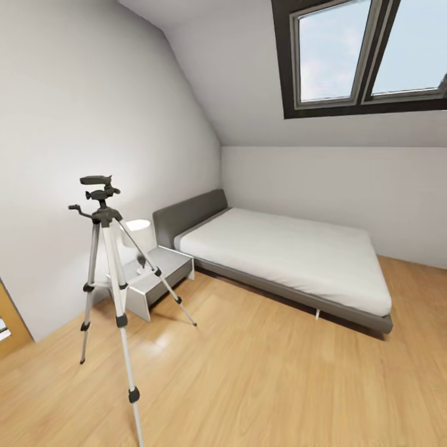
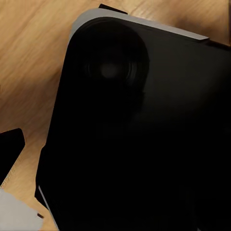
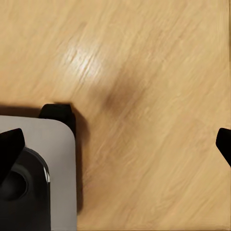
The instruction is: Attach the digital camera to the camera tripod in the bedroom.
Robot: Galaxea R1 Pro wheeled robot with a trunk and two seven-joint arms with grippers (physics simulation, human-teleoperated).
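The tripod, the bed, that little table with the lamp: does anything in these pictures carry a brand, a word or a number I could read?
None: no text shows in any view.
The camera tripod: bare silver legs and black head, no label.
The bed, nightstand and lamp: plain surfaces.
The skylight frame: unmarked.
Both wrist views: wood floor and unmarked dark robot parts.

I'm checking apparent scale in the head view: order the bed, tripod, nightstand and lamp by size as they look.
1. bed
2. tripod, nearer the camera, so unsure
3. nightstand
4. lamp
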